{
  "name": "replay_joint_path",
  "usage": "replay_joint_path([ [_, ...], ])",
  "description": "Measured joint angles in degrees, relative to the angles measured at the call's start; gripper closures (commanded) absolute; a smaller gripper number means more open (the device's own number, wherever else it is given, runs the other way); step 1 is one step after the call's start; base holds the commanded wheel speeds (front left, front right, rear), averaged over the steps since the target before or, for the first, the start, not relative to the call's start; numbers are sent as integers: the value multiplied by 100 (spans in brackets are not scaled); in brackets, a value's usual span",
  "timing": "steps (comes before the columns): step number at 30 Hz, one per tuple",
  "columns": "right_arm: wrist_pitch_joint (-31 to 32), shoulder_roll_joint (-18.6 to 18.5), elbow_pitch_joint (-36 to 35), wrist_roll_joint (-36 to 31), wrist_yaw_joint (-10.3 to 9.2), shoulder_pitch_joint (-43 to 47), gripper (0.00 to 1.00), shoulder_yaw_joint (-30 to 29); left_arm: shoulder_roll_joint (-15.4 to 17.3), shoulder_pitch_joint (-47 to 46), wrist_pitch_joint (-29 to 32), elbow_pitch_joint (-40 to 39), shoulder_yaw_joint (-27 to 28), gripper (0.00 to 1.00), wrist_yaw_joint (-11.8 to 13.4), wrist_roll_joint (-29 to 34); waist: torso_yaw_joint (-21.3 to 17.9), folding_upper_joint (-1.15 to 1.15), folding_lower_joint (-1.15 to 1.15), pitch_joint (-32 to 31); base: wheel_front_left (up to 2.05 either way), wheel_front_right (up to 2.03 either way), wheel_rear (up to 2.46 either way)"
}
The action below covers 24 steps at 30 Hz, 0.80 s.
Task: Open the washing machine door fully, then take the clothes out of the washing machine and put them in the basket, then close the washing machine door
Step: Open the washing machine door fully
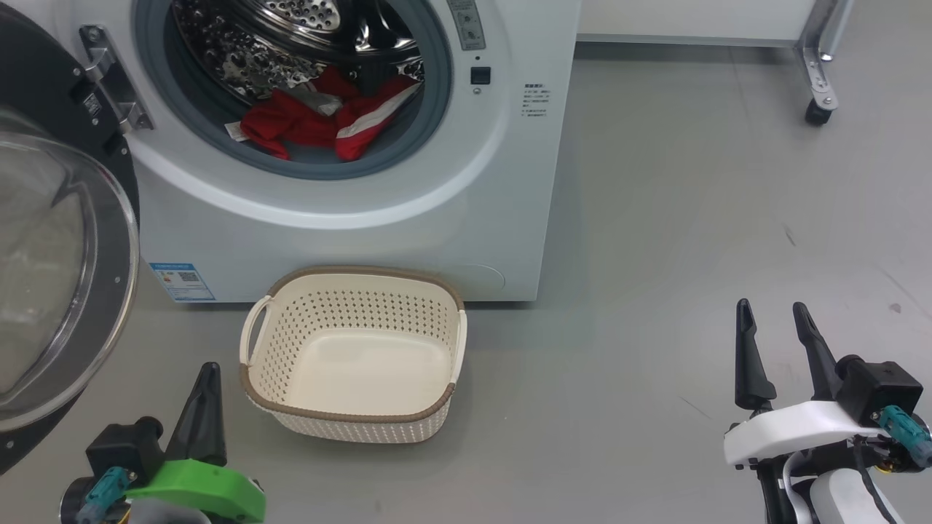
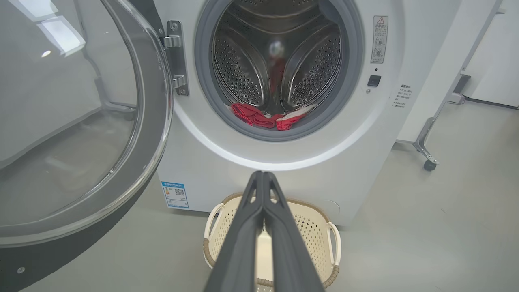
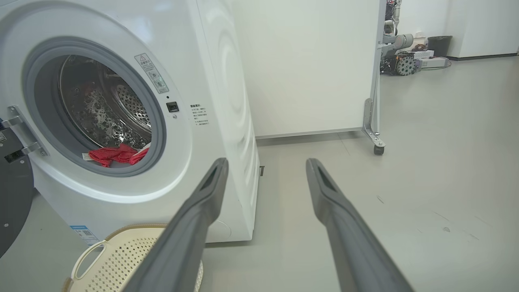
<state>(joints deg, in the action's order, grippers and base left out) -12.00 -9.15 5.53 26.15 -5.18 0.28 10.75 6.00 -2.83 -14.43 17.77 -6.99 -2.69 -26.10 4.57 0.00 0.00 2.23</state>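
Note:
The white washing machine (image 1: 349,233) (image 2: 211,170) (image 3: 219,81) stands ahead with its door (image 1: 65,276) (image 2: 81,134) swung open to the left. Red and white clothes (image 1: 320,120) (image 2: 265,118) (image 3: 115,155) lie at the front lip of the steel drum. On the floor just before the machine sits the cream basket (image 1: 357,407) (image 2: 314,221) (image 3: 117,259), with nothing in it. My left gripper (image 1: 207,375) (image 2: 262,176) is shut and holds nothing, low at the left of the basket. At the lower right, my right gripper (image 1: 773,309) (image 3: 265,164) is open over bare floor.
A white partition on a wheeled metal foot (image 1: 819,80) (image 3: 375,142) stands to the right of the machine. Grey floor (image 1: 692,240) spreads wide to the right. Equipment and a dark bin (image 3: 440,44) sit far back in the room.

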Motion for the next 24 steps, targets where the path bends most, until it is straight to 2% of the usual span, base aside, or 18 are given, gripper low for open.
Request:
replay_joint_path([
  [5,-21,-2,-71,0,0,22,0,-48,-58,62,0,-303,-55,100,40,56,-259,0,0,-59,0,0,0],
  [6,-25,-2,-92,0,0,23,0,-49,-63,63,0,-385,-53,85,49,82,-301,0,0,-62,0,0,0],
  [7,-26,-2,-109,0,0,23,0,-52,-64,63,-1,-432,-55,55,68,109,-338,0,0,-61,0,0,0],
  [8,-26,-2,-109,0,0,23,0,-52,-64,63,-1,-432,-55,17,68,109,-338,0,0,-61,0,0,0],
  [9,-34,-2,-118,0,0,24,0,-74,-66,62,-1,-446,-78,0,69,123,-369,0,0,-56,0,0,0],
  [24,-76,-42,-156,-3,-8,108,0,-146,-229,124,-1,-625,-275,0,69,209,-289,0,0,-24,0,0,0],
])
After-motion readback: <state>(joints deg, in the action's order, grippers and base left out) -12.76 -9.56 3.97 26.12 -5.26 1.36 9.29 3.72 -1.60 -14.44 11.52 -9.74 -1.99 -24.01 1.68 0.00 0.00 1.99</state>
